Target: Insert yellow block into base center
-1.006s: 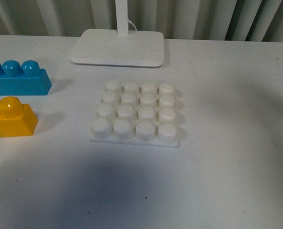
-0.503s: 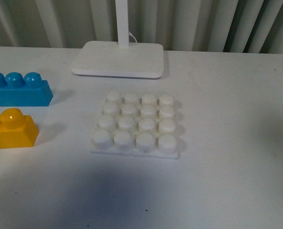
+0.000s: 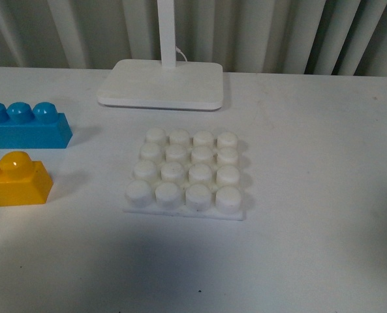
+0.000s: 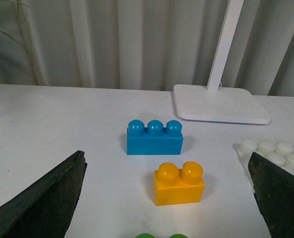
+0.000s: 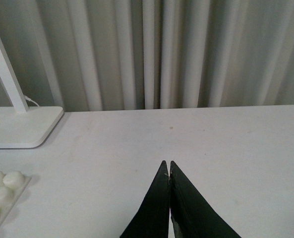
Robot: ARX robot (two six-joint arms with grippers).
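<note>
Tabletop (image 3: 310, 248); yellow block (image 3: 15, 181) partly beyond front-view edge

The right gripper (image 5: 169, 166) holds its two dark fingers (image 5: 154, 208) pressed tip to tip over the white table (image 5: 221, 134), with the base (image 5: 2, 191) off to one side and the lamp foot (image 5: 18, 126) farther ahead on that side.

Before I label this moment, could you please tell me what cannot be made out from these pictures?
- Front view: the yellow block is cut off by the left edge; neither hand shows.
- Left wrist view: the base runs behind the left hand and off the edge; a green thing at the edge shows only its tops.
- All views: the lamp pole is cut off, so its head is unseen.
</note>
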